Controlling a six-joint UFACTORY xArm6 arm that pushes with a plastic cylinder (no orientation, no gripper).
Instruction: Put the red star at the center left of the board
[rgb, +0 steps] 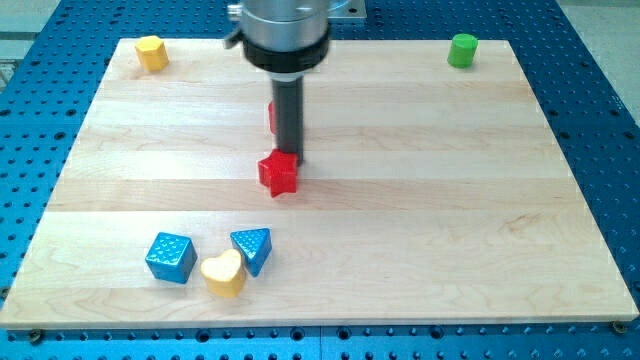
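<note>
My tip is seen touching the red star near the tabletop's middle; no claw is seen.

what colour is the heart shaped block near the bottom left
Yellow. The heart block shows clearly in the camera view, between two blue blocks.

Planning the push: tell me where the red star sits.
The red star sits near the board's middle, slightly toward the view's left, with my tip touching its upper right edge.

The red star lies flat on the board, near its middle, slightly toward the view's left, its points spread outward, upper right edge touching my tip.
</note>
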